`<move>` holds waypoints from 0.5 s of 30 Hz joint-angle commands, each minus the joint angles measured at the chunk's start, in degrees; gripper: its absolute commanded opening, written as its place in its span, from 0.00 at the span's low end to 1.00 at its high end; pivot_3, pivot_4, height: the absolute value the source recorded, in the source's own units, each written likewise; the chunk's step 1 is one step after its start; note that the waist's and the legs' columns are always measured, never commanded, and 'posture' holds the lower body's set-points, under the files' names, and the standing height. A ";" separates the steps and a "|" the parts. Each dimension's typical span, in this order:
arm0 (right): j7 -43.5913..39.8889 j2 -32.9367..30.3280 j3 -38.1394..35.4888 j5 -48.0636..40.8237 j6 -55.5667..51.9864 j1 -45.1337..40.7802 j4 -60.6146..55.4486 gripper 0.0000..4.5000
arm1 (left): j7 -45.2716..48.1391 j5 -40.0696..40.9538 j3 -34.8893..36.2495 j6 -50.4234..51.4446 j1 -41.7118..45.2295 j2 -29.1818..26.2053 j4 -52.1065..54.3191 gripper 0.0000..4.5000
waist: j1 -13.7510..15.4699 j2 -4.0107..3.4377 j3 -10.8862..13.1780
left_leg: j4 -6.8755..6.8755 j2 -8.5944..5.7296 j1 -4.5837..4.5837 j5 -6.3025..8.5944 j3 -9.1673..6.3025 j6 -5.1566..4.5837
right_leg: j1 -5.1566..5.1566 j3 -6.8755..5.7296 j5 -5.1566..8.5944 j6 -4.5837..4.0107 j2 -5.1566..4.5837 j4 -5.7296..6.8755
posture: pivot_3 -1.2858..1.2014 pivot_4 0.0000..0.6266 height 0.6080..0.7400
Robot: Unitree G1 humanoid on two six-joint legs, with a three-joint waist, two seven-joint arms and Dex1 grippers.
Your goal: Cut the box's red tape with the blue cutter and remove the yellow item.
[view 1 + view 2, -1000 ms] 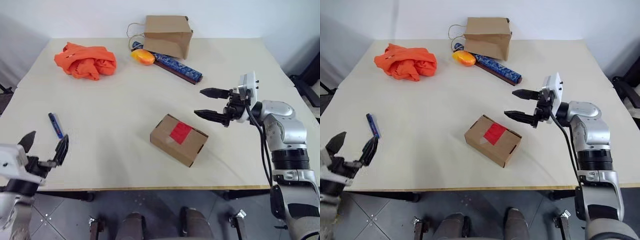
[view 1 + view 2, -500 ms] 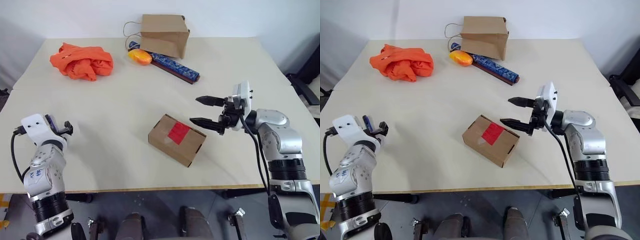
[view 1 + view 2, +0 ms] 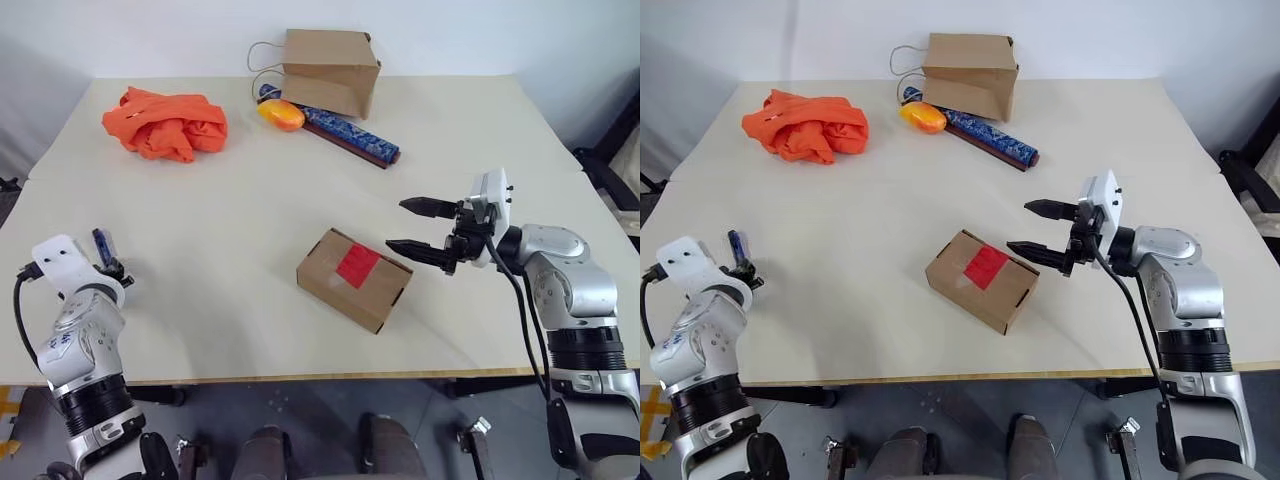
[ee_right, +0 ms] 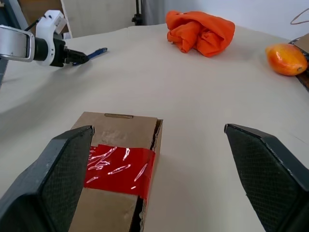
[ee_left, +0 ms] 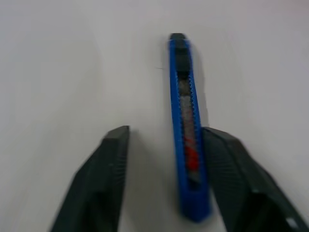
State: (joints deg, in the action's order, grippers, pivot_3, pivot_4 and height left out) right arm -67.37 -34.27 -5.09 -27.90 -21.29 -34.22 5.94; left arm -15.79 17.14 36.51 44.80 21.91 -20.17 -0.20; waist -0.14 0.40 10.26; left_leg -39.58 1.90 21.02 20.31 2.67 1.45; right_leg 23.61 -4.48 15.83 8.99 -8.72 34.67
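we see the blue cutter (image 5: 187, 130) lying flat on the table (image 3: 230, 200) between the fingers of the left gripper (image 5: 166, 145); it rests against one finger (image 5: 227, 164) with a gap to the other, so the jaws are part open and not yet clamped. the right gripper (image 3: 418, 226) hangs wide open and empty just beside the box (image 3: 352, 278), whose red tape (image 3: 360, 265) is uncut

Lab-like room: bare table (image 3: 300, 190), plain white wall (image 3: 500, 30).
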 commanded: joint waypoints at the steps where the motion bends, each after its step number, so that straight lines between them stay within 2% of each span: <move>1: -0.46 -1.27 -1.54 -0.97 0.89 -1.11 -0.73 1.00 | 0.26 0.15 0.79 1.56 -1.35 -0.11 -0.98 0.27 | 0.03 0.00 0.00 | -0.01 0.00 0.01 0.00 0.00 0.00 | 0.00 0.00 0.00 0.00 0.00 0.00 | 0.52 0.24 1.00; 4: -0.63 -1.28 -1.45 -0.80 1.23 -1.60 -0.09 1.00 | 0.24 0.08 1.31 2.10 -1.50 -0.54 -0.79 0.10 | 0.03 0.00 0.00 | -0.03 0.00 0.01 0.00 0.01 0.00 | 0.00 0.00 0.00 0.00 -0.01 -0.01 | 0.52 0.24 1.00; 11: -1.07 -1.68 -1.40 -0.54 1.86 -1.63 0.50 1.00 | 3.12 0.45 1.22 4.29 -4.45 -2.79 3.39 0.10 | -0.22 0.00 0.00 | 0.00 0.00 0.00 0.01 0.03 0.02 | 0.02 0.02 0.00 0.00 -0.01 0.00 | 0.52 0.24 1.00; 15: -1.41 -2.57 -1.65 -1.09 1.55 -1.05 -0.36 1.00 | 15.28 1.68 -2.76 -1.70 -13.14 -6.65 12.22 0.10 | -0.33 0.00 0.00 | 0.01 0.01 0.01 0.02 0.06 0.03 | 0.05 0.03 0.00 0.00 0.00 -0.01 | 0.52 0.24 1.00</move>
State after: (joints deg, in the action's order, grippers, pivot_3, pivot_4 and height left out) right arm -68.34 -35.46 -5.07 -27.92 -20.14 -35.02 7.21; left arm -5.54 17.98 34.54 46.19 11.09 -25.74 7.40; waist -0.47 0.40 10.26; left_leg -39.56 1.93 21.07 20.35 2.76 1.51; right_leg 23.70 -4.45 15.84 8.99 -8.73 34.65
